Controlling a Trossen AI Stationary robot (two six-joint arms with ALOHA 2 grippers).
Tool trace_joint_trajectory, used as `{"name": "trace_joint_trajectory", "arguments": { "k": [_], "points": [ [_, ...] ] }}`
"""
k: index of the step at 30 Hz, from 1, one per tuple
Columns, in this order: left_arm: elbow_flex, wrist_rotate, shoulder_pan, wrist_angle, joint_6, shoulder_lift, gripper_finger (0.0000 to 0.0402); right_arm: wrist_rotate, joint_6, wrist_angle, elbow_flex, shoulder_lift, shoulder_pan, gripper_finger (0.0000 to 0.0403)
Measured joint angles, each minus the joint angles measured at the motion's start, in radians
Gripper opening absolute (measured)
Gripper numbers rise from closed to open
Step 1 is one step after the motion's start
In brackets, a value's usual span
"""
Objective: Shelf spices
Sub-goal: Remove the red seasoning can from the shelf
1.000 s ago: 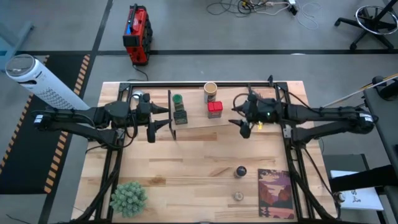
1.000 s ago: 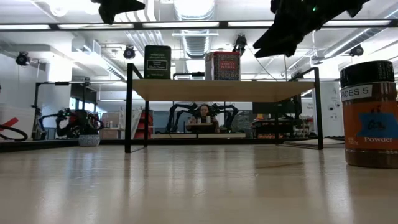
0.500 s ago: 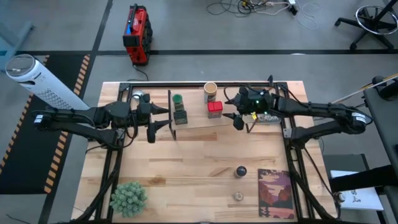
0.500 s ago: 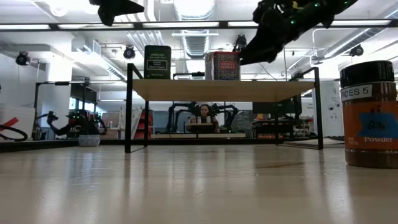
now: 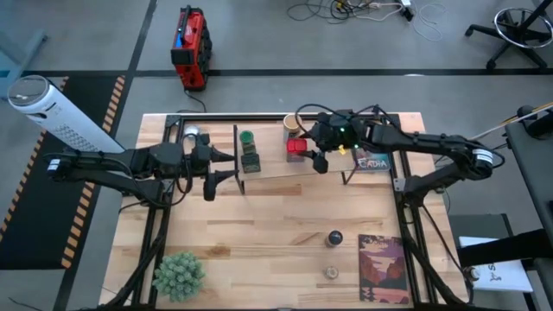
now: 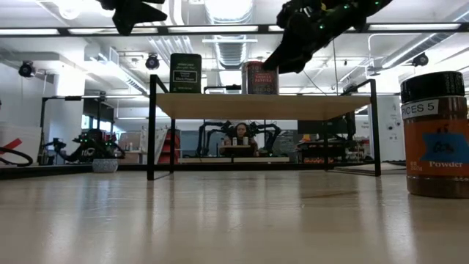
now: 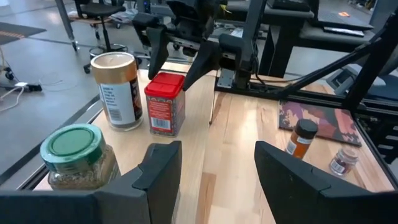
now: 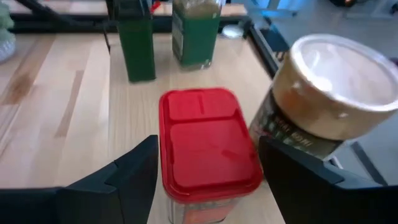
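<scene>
Your shelf lies under both arms, and the right gripper hovers spread wide just above the red square tin, one finger on either side, nothing grasped. The tan cylinder stands just beside it; your left gripper waits open near the green-lidded jar.

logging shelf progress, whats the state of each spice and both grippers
red square tin: upright on shelf, lid shut
tan cylinder: upright on shelf
green-lidded jar: upright on shelf
dark-lidded brown jar: upright on table, unshelved
small pale jar: on table, unshelved
right gripper: open, straddling red tin
left gripper: open, empty
</scene>
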Motion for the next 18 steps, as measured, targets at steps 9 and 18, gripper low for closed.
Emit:
{"name": "trace_joint_trajectory", "arguments": {
  "k": [9,18],
  "points": [
    [-0.001,0.0,-0.023,0.001,-0.014,0.0,0.0192,-0.05,0.01,-0.024,0.054,0.064,0.003,0.0254],
    [-0.002,0.0,-0.027,0.002,-0.023,0.0,0.0192,-0.05,0.014,-0.042,0.056,0.07,0.023,0.0236]
  ]
}}
